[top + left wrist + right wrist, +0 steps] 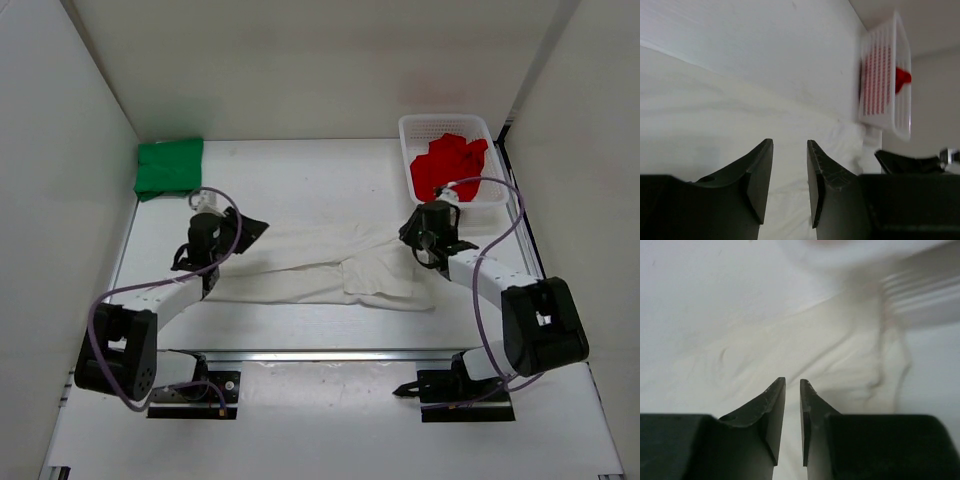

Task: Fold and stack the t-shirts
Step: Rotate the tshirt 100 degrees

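On the bench (300,170), bright green cloth t-shirt (169,166) folded; white cloth t-shirt (320,265) still spread; red cloth t-shirt (450,160) waits in white plastic mesh basket (405,150); left hand (790,142) slightly open, right hand (792,381) nearly closed, grip unclear.

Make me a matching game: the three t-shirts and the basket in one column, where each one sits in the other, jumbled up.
Things:
1. green t-shirt
2. white t-shirt
3. red t-shirt
4. basket

Places:
A. stands in the far right corner, holding a shirt
B. spread out in the middle
C. bunched up inside the basket
D. folded in the far left corner

Pairs: 1-D, 2-B, 3-C, 4-A
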Tool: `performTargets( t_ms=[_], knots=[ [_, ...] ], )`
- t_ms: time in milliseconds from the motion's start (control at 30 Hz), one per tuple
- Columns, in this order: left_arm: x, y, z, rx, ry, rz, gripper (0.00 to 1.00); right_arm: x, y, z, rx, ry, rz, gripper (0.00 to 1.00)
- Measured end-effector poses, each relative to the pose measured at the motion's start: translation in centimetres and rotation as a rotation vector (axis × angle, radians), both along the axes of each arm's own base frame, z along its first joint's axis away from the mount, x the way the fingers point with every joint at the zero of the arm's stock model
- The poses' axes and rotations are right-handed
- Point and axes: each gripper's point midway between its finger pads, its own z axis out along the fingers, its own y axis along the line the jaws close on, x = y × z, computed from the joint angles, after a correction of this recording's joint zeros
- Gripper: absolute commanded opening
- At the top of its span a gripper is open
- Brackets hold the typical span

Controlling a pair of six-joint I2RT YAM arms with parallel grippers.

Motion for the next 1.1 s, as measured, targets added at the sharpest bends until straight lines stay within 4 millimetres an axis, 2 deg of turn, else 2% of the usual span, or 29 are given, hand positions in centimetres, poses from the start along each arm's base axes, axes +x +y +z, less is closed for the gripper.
performTargets(
  t_ms=[67,167,267,300,367,433,500,567,633,700,733,800,867,900,933,1000,1067,1100],
  knots=[
    [-1.4,-3.4,0.9,0.025,-0.032,-0.111,0.45,-1.4,2.8,-0.5,0.007,0.015,0.075,0.10],
    [-4.3,-7.1,0.5,0.050,-0.040,-0.246,0.45,-4.0,7.2,-3.0,0.002,0.094,0.206,0.09],
    [-7.4,-8.4,-1.3,0.069,-0.010,-0.324,0.45,-6.1,9.8,-6.4,-0.006,0.209,0.307,0.07],
    [-8.3,-8.4,-2.0,0.073,0.003,-0.338,0.46,-6.1,10.2,-7.2,0.006,0.241,0.315,0.07],
    [-9.8,-7.9,-3.1,0.081,0.025,-0.348,0.46,-3.8,11.2,-6.9,0.018,0.247,0.328,0.05],
    [-10.9,-7.1,-3.7,0.088,0.035,-0.342,0.47,-0.4,12.8,-6.8,0.029,0.255,0.344,0.05],
    [-11.3,-6.3,-3.5,0.085,0.023,-0.327,0.48,4.1,14.9,-6.6,0.046,0.263,0.381,0.01],
    [-11.2,-5.5,-2.7,0.080,-0.001,-0.310,0.49,10.4,17.6,-6.4,0.055,0.228,0.419,0.01],
    [-11.2,-4.8,-2.2,0.085,-0.016,-0.294,0.50,16.1,20.5,-6.9,0.073,0.200,0.477,0.06],
    [-11.4,-4.5,-2.1,0.097,-0.016,-0.296,0.52,20.3,22.4,-5.4,0.110,0.124,0.521,0.07],
    [-11.7,-4.5,-2.1,0.102,-0.013,-0.299,0.51,21.4,22.9,-5.1,0.122,0.088,0.535,0.08],
    [-12.2,-4.6,-2.1,0.112,-0.010,-0.310,0.53,19.7,22.3,-5.2,0.124,0.133,0.551,0.22],
    [-12.6,-4.7,-2.0,0.115,-0.008,-0.319,0.53,17.6,21.3,-3.5,0.099,0.174,0.560,0.32],
    [-12.8,-4.7,-2.0,0.116,-0.008,-0.321,0.53,16.9,20.9,-1.9,0.083,0.172,0.566,0.36],
    [-12.8,-4.6,-2.1,0.117,-0.005,-0.321,0.54,16.4,20.7,0.6,0.067,0.146,0.574,0.38],
    [-13.0,-4.5,-2.2,0.122,0.004,-0.320,0.54,15.0,20.6,7.1,0.041,0.051,0.599,0.38],
    [-13.3,-4.2,-2.5,0.133,0.018,-0.319,0.55,12.0,20.4,13.8,0.035,-0.076,0.623,0.38],
    [-13.4,-4.0,-2.6,0.142,0.023,-0.316,0.55,10.1,20.1,16.3,0.039,-0.133,0.635,0.38]
  ],
)
